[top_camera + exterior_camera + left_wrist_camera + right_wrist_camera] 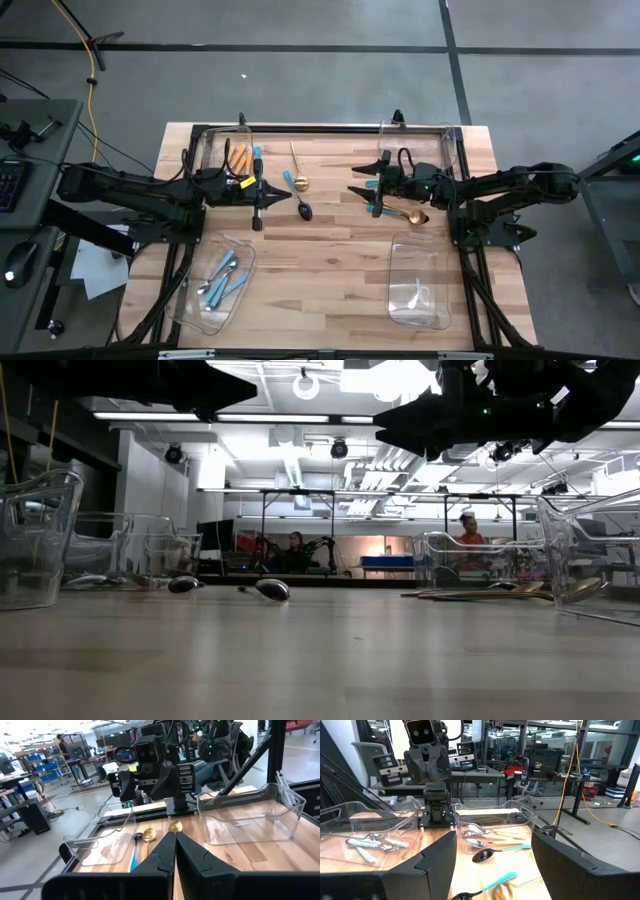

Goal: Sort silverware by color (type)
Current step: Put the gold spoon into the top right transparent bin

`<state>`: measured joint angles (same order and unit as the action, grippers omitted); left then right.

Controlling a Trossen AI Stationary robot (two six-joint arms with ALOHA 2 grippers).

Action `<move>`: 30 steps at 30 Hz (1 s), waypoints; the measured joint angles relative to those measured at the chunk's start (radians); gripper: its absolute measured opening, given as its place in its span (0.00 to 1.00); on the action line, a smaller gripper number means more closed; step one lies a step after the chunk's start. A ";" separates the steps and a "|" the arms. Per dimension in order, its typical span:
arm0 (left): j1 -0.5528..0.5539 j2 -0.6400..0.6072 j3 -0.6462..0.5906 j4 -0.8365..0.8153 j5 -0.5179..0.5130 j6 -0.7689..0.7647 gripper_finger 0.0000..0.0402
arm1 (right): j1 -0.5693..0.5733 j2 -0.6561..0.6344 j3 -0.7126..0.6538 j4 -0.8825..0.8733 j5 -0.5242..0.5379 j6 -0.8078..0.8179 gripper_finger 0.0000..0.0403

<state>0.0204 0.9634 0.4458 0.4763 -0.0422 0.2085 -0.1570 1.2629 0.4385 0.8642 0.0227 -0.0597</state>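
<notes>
— Which arm gets the next piece, do you reckon?

— Look at the middle of the worktop (330, 270). The teal-handled black spoon (297, 198) lies just to the right of the left end effector (266, 197), practically at its fingertips. Its bowl points toward the near edge and its handle runs up toward the far side, so its long axis crosses the line of that arm's reach.

— And that end effector?

— Clenched, fingers pressed together, nothing between them. It would have to spread before it could take anything.

— The gold one?

— The gold spoon (297, 166) lies a little farther back, handle toward the far edge, also nearer the left arm than the right.

— What about the right side?

— The right end effector (372, 188) hangs spread wide and empty, pointing at the centre. Right by it lie another teal-handled piece (377, 203) and a gold spoon (411, 215), close under the arm.

— So?

— My guess: right arm for one of the pieces close under it. The far-left bin (215, 150) has orange-handled pieces, the near-left bin (215, 285) light-blue ones, and the near-right bin (418, 285) looks bare.
</notes>
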 joint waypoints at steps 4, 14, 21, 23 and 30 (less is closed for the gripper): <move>0.000 0.000 0.000 0.000 0.000 -0.013 0.01 | 0.000 0.000 0.000 0.000 0.000 0.000 0.60; 0.000 0.000 0.000 0.000 0.000 -0.014 0.01 | 0.001 0.000 0.083 -0.380 0.069 0.057 0.60; 0.000 0.000 0.000 -0.002 0.001 -0.014 0.01 | -0.007 0.041 0.318 -1.095 0.201 0.154 0.60; 0.000 0.000 0.001 -0.007 0.001 -0.014 0.01 | -0.014 0.057 0.366 -1.225 0.206 0.165 0.60; 0.000 0.000 0.001 -0.007 0.001 -0.014 0.01 | -0.041 0.142 0.429 -1.556 0.148 0.113 0.60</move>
<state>0.0200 0.9636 0.4465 0.4690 -0.0410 0.1944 -0.1984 1.4049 0.8673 -0.6917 0.1707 0.0532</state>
